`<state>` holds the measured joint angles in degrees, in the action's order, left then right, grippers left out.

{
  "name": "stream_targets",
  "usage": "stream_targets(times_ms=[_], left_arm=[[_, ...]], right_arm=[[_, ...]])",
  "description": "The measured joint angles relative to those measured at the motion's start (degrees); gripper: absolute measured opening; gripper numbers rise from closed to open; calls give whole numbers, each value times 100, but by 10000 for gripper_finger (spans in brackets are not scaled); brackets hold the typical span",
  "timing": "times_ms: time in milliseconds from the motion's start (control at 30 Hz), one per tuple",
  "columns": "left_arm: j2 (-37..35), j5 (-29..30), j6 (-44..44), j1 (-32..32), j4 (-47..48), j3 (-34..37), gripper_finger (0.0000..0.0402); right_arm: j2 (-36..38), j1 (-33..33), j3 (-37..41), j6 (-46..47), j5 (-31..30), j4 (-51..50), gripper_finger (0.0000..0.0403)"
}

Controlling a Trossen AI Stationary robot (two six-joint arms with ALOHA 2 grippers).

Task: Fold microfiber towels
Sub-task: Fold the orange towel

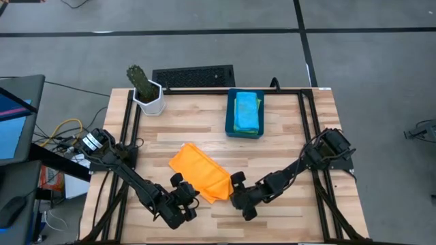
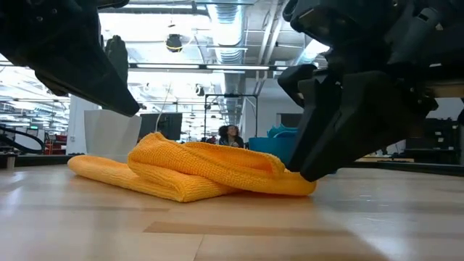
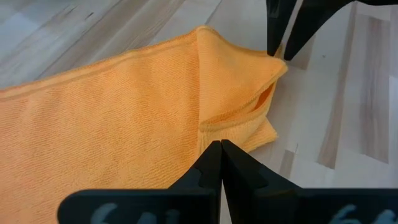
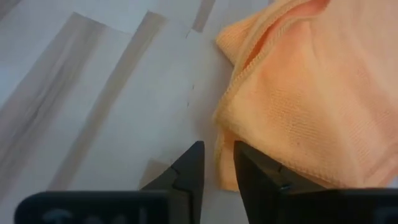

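The counter [image 1: 272, 146] is pale wood planks framed by black rails, filling the middle of the high view over a grey floor crossed by dark lines. An orange towel [image 1: 199, 171] lies part-folded at lower centre of that view, one layer lapped over another. At upper centre a dark blue bin [image 1: 246, 113] holds a light blue towel [image 1: 246, 110] with a green edge showing under it. A white pot with a cactus [image 1: 145, 90] stands at the upper left of the counter, and a black keyboard [image 1: 193, 75] lies just beyond the far rail. A screen [image 1: 13, 122] and loose cables sit at the left edge. The left tool [image 1: 185, 197] is at the towel's lower left corner, its fingers pressed together with nothing between them. The right tool [image 1: 237, 192] is at the towel's lower right edge, its fingers [image 4: 189, 168] narrowly apart beside the cloth's border; whether they pinch it I cannot tell. In the low view the towel [image 2: 196, 170] sits as a bunched mound at centre, both tools loom as dark shapes cut off by the top corners, and the room behind shows ceiling ducts, strip lights and a person far off, too small to make out. No writing can be read.
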<state>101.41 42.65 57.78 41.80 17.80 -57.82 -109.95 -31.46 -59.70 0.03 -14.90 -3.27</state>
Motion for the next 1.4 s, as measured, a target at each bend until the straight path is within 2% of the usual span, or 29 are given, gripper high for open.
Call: stream_targets(times_ms=[267, 333, 633, 967, 1400], left_arm=[[-2, 0, 2, 0, -4, 0, 0], [-2, -1, 2, 0, -6, 0, 0], [-2, 0, 33, 0, -11, 0, 0], [-3, -33, 150, 0, -11, 0, 0], [-4, -12, 160, 0, -14, 0, 0]], right_arm=[[0, 0, 1, 4, 7, -247, 19], [0, 4, 0, 5, 5, -250, 10], [9, 189, -492, -372, -4, -1020, 9], [15, 869, -1067, -1177, -22, -1164, 7], [15, 1674, -1141, -1257, 11, -951, 13]])
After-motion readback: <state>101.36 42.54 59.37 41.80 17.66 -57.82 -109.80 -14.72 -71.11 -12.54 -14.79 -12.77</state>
